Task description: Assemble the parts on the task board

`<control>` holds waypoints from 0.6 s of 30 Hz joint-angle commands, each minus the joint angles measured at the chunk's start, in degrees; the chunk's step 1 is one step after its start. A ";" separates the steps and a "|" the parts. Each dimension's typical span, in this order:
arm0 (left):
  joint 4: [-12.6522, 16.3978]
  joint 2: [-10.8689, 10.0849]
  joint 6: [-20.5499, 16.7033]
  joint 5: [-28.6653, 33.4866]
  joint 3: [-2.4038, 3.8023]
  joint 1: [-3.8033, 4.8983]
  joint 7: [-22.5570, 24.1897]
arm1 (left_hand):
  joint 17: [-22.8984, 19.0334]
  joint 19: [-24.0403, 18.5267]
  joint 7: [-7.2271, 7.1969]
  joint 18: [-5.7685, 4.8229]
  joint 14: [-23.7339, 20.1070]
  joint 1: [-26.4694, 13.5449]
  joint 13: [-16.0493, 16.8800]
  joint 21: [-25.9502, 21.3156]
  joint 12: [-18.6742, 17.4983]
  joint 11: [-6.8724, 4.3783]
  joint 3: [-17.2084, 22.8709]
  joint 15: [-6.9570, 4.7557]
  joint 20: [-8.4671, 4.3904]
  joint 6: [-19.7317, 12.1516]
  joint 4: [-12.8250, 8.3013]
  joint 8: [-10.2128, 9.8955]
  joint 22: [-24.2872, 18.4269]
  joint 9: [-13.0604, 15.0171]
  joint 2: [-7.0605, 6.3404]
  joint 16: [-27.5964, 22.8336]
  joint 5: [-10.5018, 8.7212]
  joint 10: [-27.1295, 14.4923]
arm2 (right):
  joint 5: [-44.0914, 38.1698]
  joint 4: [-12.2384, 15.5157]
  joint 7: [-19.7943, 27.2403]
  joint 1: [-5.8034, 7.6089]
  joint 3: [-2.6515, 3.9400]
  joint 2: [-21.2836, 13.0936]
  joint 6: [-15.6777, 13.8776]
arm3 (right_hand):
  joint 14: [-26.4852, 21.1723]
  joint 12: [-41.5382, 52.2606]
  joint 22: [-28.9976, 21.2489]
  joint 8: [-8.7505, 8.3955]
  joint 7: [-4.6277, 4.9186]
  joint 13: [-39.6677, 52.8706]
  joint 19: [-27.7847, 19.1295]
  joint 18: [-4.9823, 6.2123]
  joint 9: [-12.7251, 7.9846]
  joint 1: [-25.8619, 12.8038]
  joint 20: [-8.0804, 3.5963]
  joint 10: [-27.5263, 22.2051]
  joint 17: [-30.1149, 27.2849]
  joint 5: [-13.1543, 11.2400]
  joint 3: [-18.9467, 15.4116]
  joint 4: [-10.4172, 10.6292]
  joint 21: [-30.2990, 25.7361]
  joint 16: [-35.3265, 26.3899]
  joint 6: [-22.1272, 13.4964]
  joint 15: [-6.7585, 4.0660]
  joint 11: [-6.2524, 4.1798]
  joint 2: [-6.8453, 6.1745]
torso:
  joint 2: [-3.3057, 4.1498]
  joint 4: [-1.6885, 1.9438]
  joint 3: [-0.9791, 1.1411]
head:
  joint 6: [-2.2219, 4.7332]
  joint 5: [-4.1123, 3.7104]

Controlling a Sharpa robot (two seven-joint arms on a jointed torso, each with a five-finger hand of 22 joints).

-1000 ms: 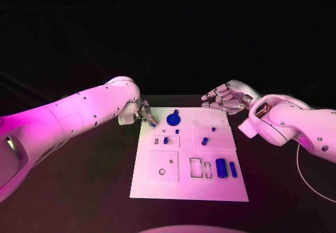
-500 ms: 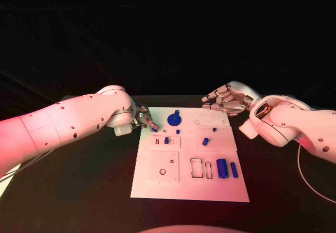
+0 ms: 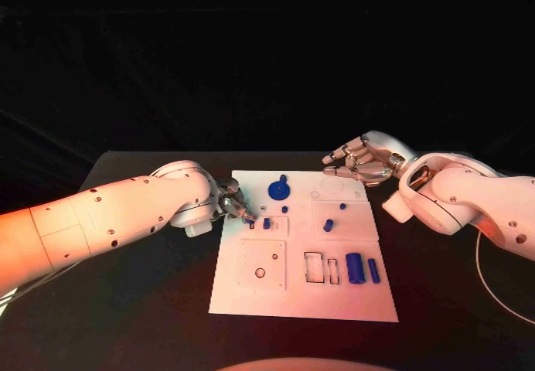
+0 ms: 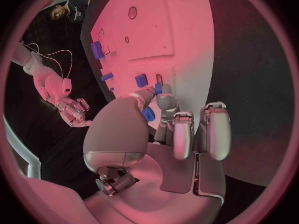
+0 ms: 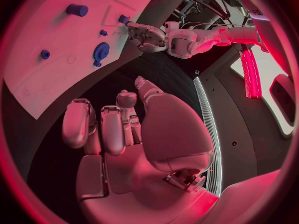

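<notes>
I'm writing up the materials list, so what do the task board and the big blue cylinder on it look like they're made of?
The task board looks like matte white rigid plastic or painted sheet: flat, even, glare-free, with crisp cut-out recesses. The big blue cylinder looks like solid-coloured plastic with a soft sheen, though anodised metal cannot be ruled out.

A robotics lab or demo stage, by the look of it. A black table (image 3: 145, 309) stands before a dark backdrop, carrying a white task board (image 3: 301, 297) with cut-out slots and small blue parts (image 3: 353, 267). Two white robot arms reach over it. Coloured light falls on everything, and a cable (image 4: 53, 55) trails beside the table.
</notes>
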 commanded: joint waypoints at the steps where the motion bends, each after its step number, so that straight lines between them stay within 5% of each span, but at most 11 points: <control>1: 0.44 -0.05 -0.40 -2.80 -0.14 -0.30 0.95 | 15.09 4.28 -0.39 -0.51 6.13 -0.38 0.08 0.30 0.25 0.00 8.17 -0.32 -0.30 -0.11 -7.83 0.30 11.11 -0.01 0.23 0.17 0.21 0.29 | -0.07 0.02 -0.08 -0.06 -0.02 0.02 1.02 | 2.25 -0.08 -0.05 -0.04 -0.18 0.03 -0.21 1.13 0.05 0.06 -0.19 -0.31 -0.05 0.20 -0.45 0.00 -0.19 -0.36 0.11 0.14 -0.20 0.54 | 0.10 -0.09 -0.02 | -0.05 -0.06; 18: 0.96 0.01 4.89 -3.79 -0.26 -0.54 -1.23 | 15.09 4.37 -0.44 -0.56 6.13 -0.81 0.45 0.51 0.58 -0.06 9.12 -0.36 -0.35 0.02 -8.48 0.45 11.31 -0.07 -0.19 0.17 0.34 0.59 | -0.07 -0.08 -0.08 -0.17 -0.07 0.01 1.14 | 2.25 -0.06 -0.16 -0.03 -0.17 0.02 -0.27 1.15 0.05 0.03 -0.19 -0.30 -0.06 0.24 -0.57 0.07 -0.26 -0.39 0.10 0.14 -0.19 0.57 | 0.05 0.01 0.01 | -0.41 0.05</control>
